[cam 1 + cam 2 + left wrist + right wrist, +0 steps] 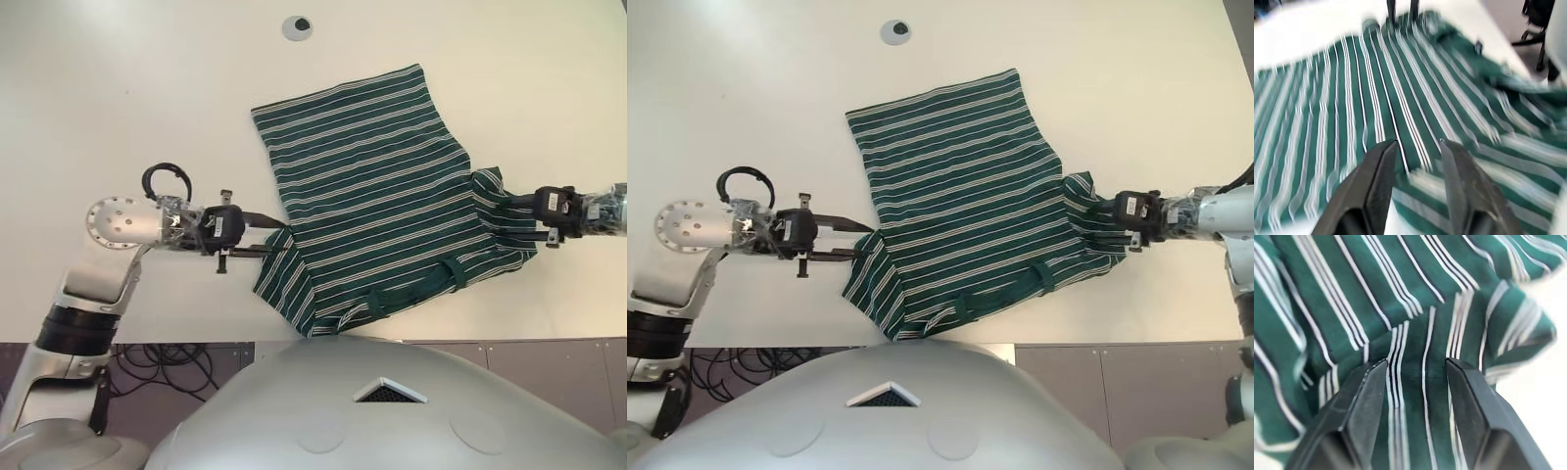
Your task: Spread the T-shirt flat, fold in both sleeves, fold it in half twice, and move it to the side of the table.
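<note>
A dark green T-shirt point(377, 196) with white stripes lies mostly flat on the white table point(118, 127), its hem toward the far side and its sleeves bunched near the front edge. My left gripper point(282, 237) is open at the shirt's left edge, its fingers hovering above the cloth there. In the left wrist view the two fingertips point(1386, 147) stand apart over the striped fabric point(1400, 83). My right gripper point(507, 211) is open at the bunched right sleeve. In the right wrist view a raised fold of the sleeve point(1420, 357) lies between the spread fingers point(1374, 377).
A round cable hole point(297, 27) sits in the table at the far side. The table's front edge point(196, 341) runs just below the shirt's lowest corner. Black cables point(162, 367) hang under the table at the left. Bare tabletop spreads left and far of the shirt.
</note>
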Controlling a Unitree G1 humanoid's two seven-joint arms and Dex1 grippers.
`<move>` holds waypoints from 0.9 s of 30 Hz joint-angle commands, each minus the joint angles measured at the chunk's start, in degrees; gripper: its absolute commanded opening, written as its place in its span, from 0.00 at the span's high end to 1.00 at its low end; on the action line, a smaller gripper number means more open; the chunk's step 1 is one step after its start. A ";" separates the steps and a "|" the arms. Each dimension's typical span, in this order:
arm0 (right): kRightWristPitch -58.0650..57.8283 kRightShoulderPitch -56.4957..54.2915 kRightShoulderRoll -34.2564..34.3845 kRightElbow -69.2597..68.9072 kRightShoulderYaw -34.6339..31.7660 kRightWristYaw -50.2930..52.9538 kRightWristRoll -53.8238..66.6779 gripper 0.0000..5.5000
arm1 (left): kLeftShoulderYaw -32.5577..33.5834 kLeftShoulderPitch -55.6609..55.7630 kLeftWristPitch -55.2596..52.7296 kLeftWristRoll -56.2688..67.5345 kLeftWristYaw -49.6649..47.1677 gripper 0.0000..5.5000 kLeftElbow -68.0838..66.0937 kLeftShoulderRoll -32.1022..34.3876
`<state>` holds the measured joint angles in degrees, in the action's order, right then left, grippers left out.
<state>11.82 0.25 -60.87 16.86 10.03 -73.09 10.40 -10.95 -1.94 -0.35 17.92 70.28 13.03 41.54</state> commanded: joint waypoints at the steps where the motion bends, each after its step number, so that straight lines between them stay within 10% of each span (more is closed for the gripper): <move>1: -3.17 2.08 2.50 -4.24 -0.71 -2.86 3.71 0.61 | -3.69 4.10 -1.04 -5.04 -4.55 0.72 -1.35 -3.75; 14: -5.27 3.04 5.37 -8.73 -2.42 -5.04 5.70 0.61 | -18.38 15.36 14.34 -34.12 -13.99 0.72 -36.78 -1.39; 27: -9.68 6.25 8.97 -17.69 -6.41 -5.76 15.04 0.61 | -8.05 8.79 8.44 -17.53 -9.08 0.72 -15.49 5.63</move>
<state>3.00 5.68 -54.01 1.20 4.48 -79.02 23.93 -20.93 8.00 10.28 -0.55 60.62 -4.29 46.16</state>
